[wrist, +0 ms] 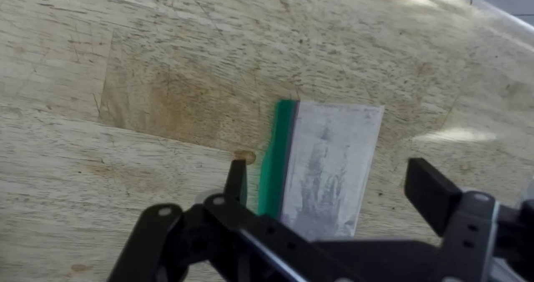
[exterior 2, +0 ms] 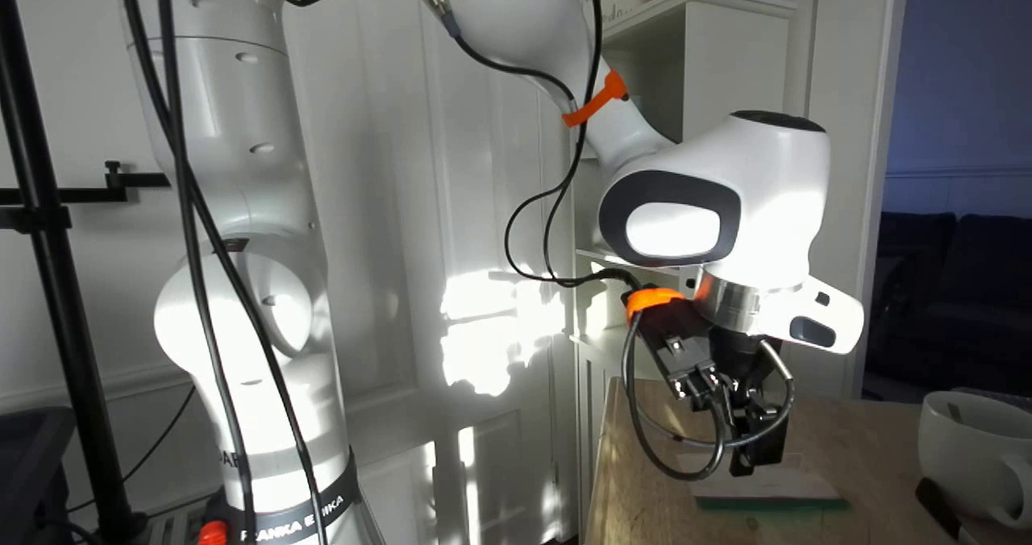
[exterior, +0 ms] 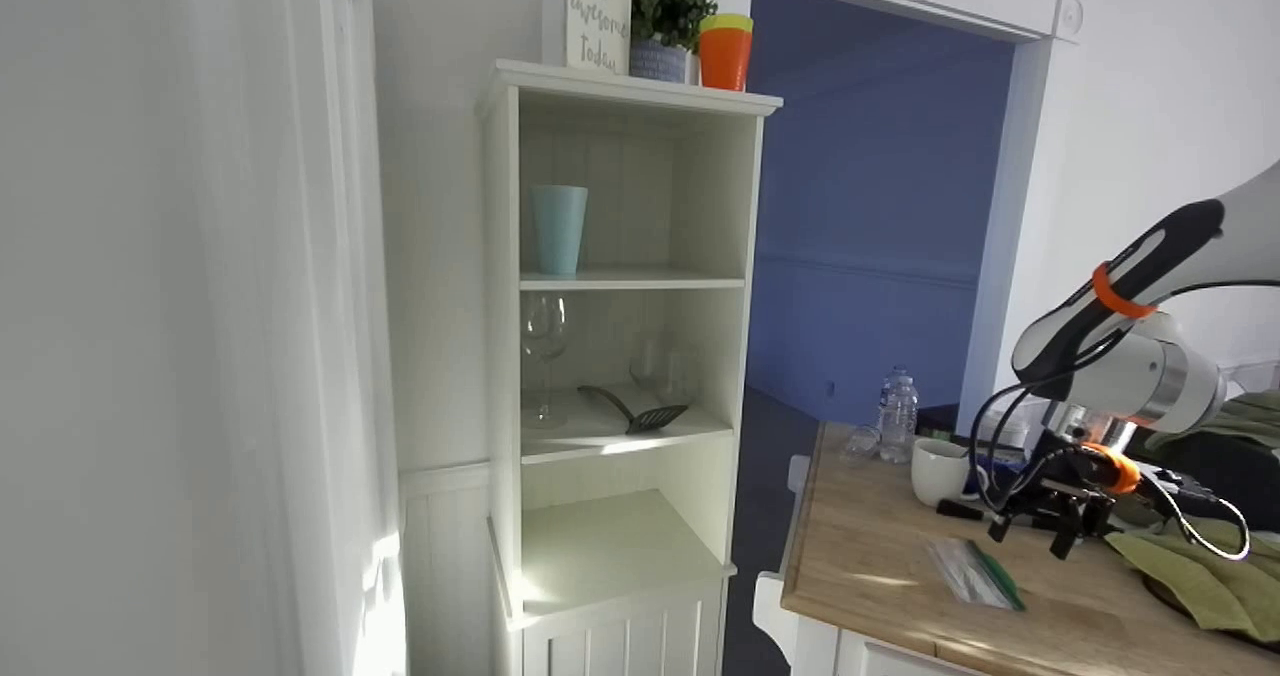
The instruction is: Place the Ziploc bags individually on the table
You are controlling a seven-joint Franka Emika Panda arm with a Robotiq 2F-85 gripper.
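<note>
The bags (wrist: 331, 157) have a cloudy white body, a green band along one edge and a thin purple line beside that band. The gripper (wrist: 329, 175) is black. The arm (exterior 2: 762, 170) is white with black panels and orange straps (exterior 2: 601, 103). The table (exterior: 860, 556) is light brown with darker wood-grain streaks. The mug (exterior: 938, 473) is white. The cup (exterior: 559, 231) is pale blue. The cloth (exterior: 1210, 576) is olive green. The spatula (exterior: 656, 418) is black. The sign (exterior: 598, 21) is white with grey lettering.
</note>
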